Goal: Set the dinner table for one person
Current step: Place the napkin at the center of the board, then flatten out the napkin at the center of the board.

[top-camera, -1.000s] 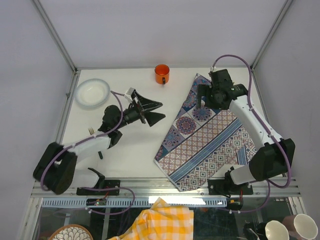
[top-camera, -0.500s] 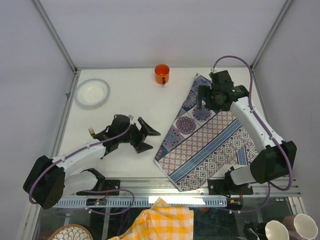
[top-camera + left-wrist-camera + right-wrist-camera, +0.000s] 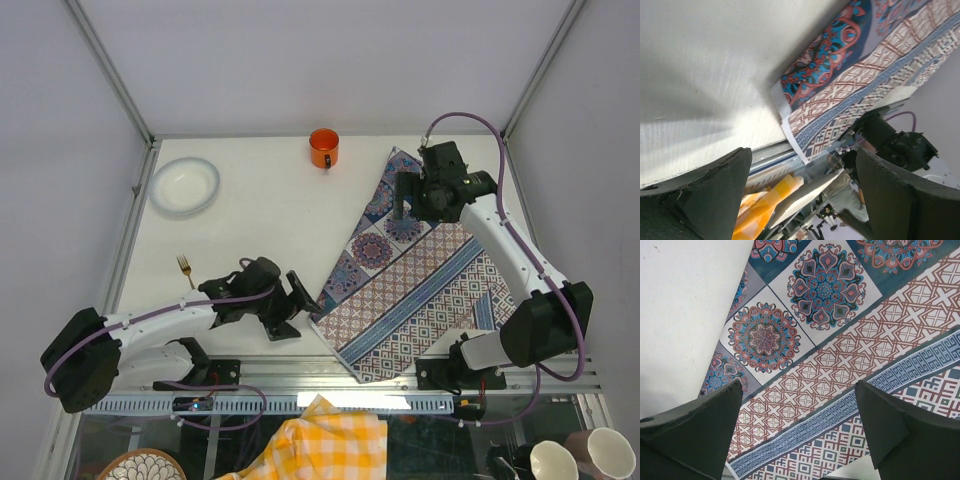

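Note:
The white dinner table (image 3: 260, 220) holds a blue-and-purple patterned cloth (image 3: 420, 270) lying slantwise on its right half. A white plate (image 3: 184, 186) sits at the far left, an orange mug (image 3: 323, 148) at the far middle, and a small fork (image 3: 186, 269) at the left. My left gripper (image 3: 297, 308) is open and empty, low over the table beside the cloth's near-left corner (image 3: 782, 117). My right gripper (image 3: 400, 205) is open and empty above the cloth's far part (image 3: 840, 365).
The aluminium rail (image 3: 330, 375) runs along the near edge, just in front of the left gripper. Below it lie a yellow checked cloth (image 3: 320, 440), a patterned bowl (image 3: 140, 467) and cups (image 3: 590, 455). Grey walls enclose the table.
My left arm has swung from near the plate down toward the near edge, ending beside the cloth's left corner. The fork now shows on the table. The right arm has barely moved.

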`<act>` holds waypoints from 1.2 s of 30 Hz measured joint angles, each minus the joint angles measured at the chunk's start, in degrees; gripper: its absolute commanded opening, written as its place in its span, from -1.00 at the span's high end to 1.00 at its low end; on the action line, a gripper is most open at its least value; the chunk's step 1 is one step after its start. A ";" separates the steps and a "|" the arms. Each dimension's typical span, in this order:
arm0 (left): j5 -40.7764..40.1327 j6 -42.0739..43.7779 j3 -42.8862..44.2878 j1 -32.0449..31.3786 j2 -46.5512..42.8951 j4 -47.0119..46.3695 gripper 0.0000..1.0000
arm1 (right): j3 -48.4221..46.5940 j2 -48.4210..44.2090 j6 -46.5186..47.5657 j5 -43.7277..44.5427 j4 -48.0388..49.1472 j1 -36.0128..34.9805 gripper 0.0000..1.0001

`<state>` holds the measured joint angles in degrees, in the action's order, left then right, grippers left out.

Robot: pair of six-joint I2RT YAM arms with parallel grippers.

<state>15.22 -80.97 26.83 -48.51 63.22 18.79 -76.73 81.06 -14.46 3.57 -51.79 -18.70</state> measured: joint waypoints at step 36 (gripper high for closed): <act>-18.75 -5.31 -7.78 -10.78 7.50 -25.59 0.69 | -0.09 -1.51 0.66 0.35 -2.29 0.00 -0.96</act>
<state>-3.53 -86.28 19.05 -59.29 70.72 -6.81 -76.82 79.55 -13.80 3.92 -54.08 -18.70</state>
